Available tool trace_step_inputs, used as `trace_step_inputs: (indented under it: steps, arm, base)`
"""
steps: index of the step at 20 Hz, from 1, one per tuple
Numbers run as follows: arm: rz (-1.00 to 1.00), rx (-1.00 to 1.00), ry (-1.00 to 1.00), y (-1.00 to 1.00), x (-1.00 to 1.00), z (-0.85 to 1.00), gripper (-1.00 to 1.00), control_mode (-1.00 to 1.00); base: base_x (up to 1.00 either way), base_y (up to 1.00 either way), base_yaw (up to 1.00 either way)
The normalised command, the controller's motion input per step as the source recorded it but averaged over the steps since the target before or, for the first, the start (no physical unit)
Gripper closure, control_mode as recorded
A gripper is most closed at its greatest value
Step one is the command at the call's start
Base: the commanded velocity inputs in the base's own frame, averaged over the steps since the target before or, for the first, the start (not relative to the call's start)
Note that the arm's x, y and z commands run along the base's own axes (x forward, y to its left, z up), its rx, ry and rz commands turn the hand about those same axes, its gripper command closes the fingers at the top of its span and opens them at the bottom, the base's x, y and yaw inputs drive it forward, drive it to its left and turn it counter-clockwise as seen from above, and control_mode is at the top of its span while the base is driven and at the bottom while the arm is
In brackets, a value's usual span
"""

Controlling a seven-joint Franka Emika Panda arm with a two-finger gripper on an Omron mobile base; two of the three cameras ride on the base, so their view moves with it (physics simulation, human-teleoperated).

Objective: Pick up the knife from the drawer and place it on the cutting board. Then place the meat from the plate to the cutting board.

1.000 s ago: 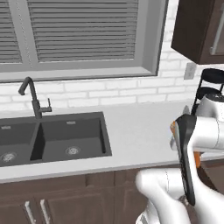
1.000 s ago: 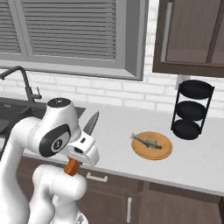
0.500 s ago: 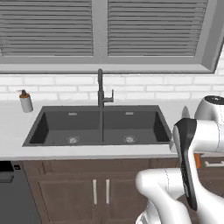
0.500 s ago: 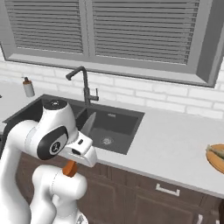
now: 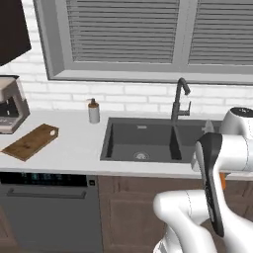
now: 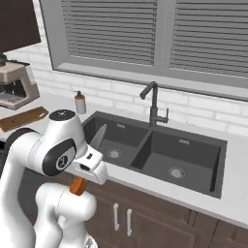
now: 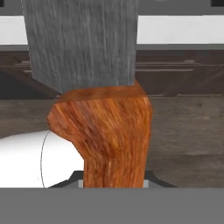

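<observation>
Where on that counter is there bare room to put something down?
The cutting board itself lies bare. Open counter lies between it and the sink, in front of the soap bottle. Left of the board it is crowded by the coffee machine. The gripper is shut on the knife.

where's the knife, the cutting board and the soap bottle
knife (image 7: 103, 135), hand view, on its wooden handle
cutting board (image 5: 30, 142), left base view, middle of its top face
soap bottle (image 5: 94, 113), left base view, on its body
</observation>
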Motion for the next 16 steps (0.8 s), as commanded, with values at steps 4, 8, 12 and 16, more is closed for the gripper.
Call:
trace_step_inputs:
  steps: [4,8,12,16]
  arm:
    - [0.0,0.0,0.0,0.0,0.0,0.0,1.0,1.0]
    - [0.0,0.0,0.0,0.0,0.0,0.0,1.0,1.0]
    - [0.0,0.0,0.0,0.0,0.0,0.0,1.0,1.0]
    - [0.0,0.0,0.0,0.0,0.0,0.0,1.0,1.0]
  base:
    - [0.05,1.0,0.14]
    - [0.18,1.0,0.1]
    - [0.21,1.0,0.08]
    - [0.34,1.0,0.01]
